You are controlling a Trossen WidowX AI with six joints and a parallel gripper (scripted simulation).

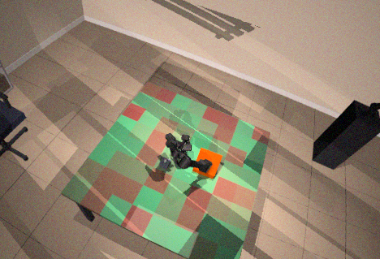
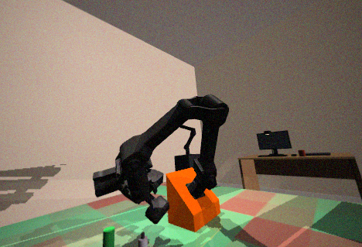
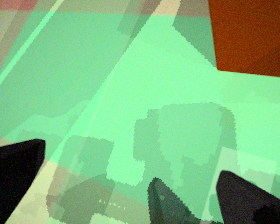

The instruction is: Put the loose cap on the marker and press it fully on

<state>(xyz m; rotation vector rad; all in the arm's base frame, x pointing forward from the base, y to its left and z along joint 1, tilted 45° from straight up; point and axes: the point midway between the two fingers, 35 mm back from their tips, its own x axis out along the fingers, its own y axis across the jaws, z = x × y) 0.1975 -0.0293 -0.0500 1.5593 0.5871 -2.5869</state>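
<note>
A green cap [image 2: 109,238] stands upright at the bottom edge of the exterior view. To its right is the top of the grey marker [image 2: 143,241] with its dark tip pointing up and bare. The holder block is cut off below that view; a small grey-blue shape [image 1: 165,162] on the table may be the block, but it is too small to tell. My gripper [image 3: 133,164] is open, its fingers wide apart, with nothing seen between them. It hangs above the table near the arm's base. Neither cap nor marker shows in the wrist view.
The orange base block [image 1: 215,159] [image 2: 181,203] [image 3: 253,35] carries the arm and stands to the right in the top view. The patchwork table top [image 1: 118,184] has hard shadows. A desk [image 2: 294,164] with a monitor stands in the background.
</note>
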